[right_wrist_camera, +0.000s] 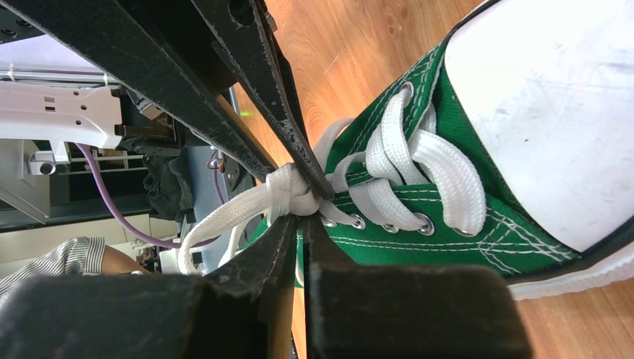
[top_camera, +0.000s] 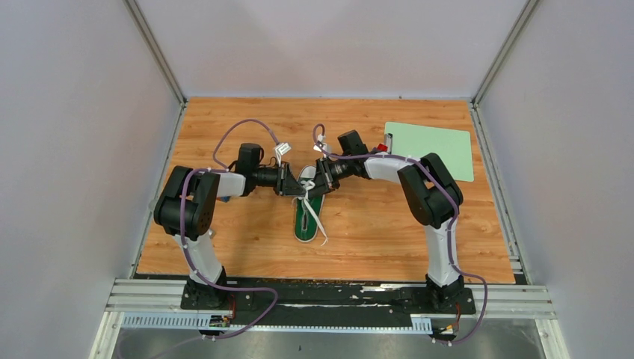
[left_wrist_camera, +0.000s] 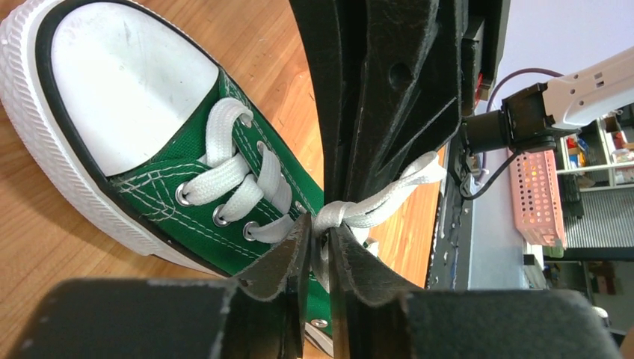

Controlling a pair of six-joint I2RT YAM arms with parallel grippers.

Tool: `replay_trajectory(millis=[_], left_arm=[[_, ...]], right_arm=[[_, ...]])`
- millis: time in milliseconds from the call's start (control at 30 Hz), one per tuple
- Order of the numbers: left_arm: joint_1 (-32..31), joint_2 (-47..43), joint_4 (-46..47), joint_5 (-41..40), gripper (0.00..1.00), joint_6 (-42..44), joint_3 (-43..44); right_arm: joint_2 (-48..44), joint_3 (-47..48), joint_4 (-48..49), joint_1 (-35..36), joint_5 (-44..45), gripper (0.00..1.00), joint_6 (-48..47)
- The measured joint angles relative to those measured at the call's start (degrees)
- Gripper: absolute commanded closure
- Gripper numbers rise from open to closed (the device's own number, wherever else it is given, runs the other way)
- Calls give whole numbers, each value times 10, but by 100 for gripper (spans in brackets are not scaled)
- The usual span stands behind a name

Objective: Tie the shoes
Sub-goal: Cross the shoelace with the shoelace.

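The green shoe (top_camera: 306, 221) lies mid-table, its white toe cap pointing away from the arm bases. Both grippers meet over its laces. My left gripper (top_camera: 293, 182) (left_wrist_camera: 321, 224) comes in from the left, its jaws nearly together on a white lace strand just below a small knot (left_wrist_camera: 338, 213). My right gripper (top_camera: 318, 179) (right_wrist_camera: 299, 217) comes in from the right, its tips pinched at the same knot (right_wrist_camera: 288, 191). Loose lace ends (top_camera: 318, 224) trail over the shoe toward its heel. Each wrist view shows the other gripper's black fingers (left_wrist_camera: 389, 112) (right_wrist_camera: 224, 75) close overhead.
A light green mat (top_camera: 430, 149) lies at the back right of the wooden table (top_camera: 224, 239), with a small red item (top_camera: 383, 147) at its left edge. Grey walls close in the sides and back. A metal rail (top_camera: 329, 295) runs along the near edge.
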Motion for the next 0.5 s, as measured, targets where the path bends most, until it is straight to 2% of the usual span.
replay_trajectory(millis=[233,500], left_arm=[[2,0,-55,-14,61,19,20],[7,-10,-121,-20,56,65,39]], right_arm=[[-5,0,-8,-5,3,100,-6],[-21,0,-19,-8,47,100,-22]])
